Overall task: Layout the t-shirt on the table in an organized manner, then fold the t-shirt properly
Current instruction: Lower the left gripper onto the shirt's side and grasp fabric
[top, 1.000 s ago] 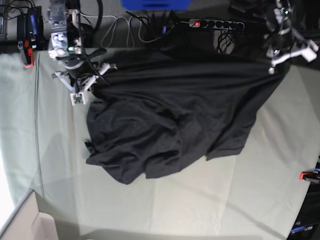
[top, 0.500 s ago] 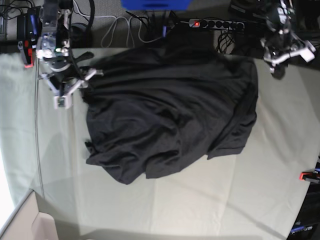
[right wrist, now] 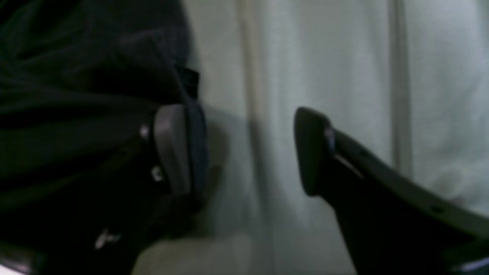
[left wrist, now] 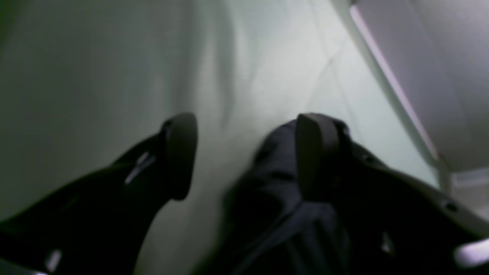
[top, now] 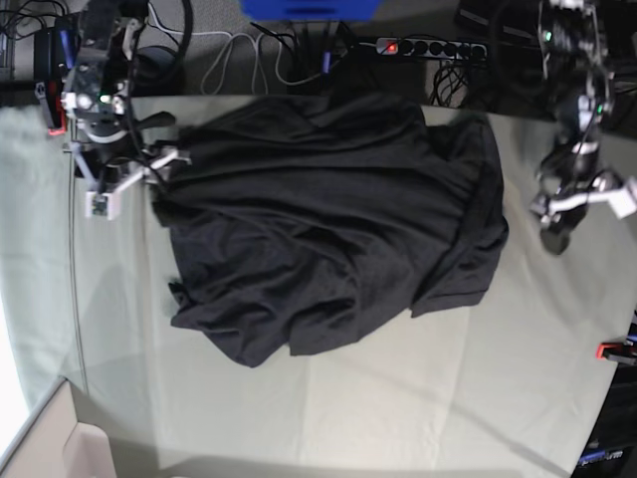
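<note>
Right hand (top: 127, 184) touches t-shirt (top: 328, 239) edge, fingers apart.

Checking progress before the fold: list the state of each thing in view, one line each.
t-shirt: bunched and wrinkled on the table, not folded.
table: covered in creased pale cloth.
left gripper: open, holding nothing.
right gripper: open, one finger against the shirt's edge.
power strip: red switch lit.
</note>
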Tool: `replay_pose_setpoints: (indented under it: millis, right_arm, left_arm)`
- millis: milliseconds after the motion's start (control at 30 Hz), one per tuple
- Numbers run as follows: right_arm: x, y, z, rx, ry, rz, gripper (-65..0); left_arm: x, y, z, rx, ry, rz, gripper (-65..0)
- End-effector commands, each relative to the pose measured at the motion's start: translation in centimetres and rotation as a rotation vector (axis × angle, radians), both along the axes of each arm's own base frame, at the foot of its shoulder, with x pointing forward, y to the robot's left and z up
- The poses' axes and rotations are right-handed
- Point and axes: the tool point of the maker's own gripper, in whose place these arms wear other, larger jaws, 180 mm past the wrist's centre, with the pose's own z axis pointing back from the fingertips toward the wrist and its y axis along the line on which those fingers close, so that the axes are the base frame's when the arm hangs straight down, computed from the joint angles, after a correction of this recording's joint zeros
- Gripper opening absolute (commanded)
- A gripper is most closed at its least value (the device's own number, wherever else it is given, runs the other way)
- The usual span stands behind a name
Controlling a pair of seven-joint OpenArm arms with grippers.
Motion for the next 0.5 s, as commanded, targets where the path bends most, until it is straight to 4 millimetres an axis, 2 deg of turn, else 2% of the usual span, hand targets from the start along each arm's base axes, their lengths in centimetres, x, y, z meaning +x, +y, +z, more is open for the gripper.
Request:
replay_pose_setpoints:
  millis: [0,133,200,367,400,467]
  right_arm:
    - [0.6,-0.6,1.1,-0.018,-0.042,-0.005,-22.4]
    - [0.5,-0.4,0.9,-0.018,-0.036,0.003,-22.3]
    - [0.5,-0.5,0.8,-0.021,-0.034,0.004,-22.2]
    - [0.6,-1.0,1.0,-0.039,-0.033,0.013,-22.3]
    - [0.6,-1.0,1.0,-0.039,-0.033,0.013,-22.3]
    - [0.6,-1.0,1.0,-0.040,-0.035,0.013,-22.2]
  left_arm:
    - [0.8,-0.3,1.1,0.012,-0.038,-0.014,-25.7]
    - [2.2,-4.4,1.0,-0.015,-0.047,-0.114,-25.7]
    - [3.6,-6.7,1.3,-0.018,-0.060,-0.175,-25.7]
    - [6.4,-12.3,1.2,0.192,-0.046,-0.370,-25.7]
    - [6.8,-13.0,0.8,0.227,-0.030,-0.380,-25.7]
    - [7.4,-13.1,-0.3,0.300,0.022,-0.357,-25.7]
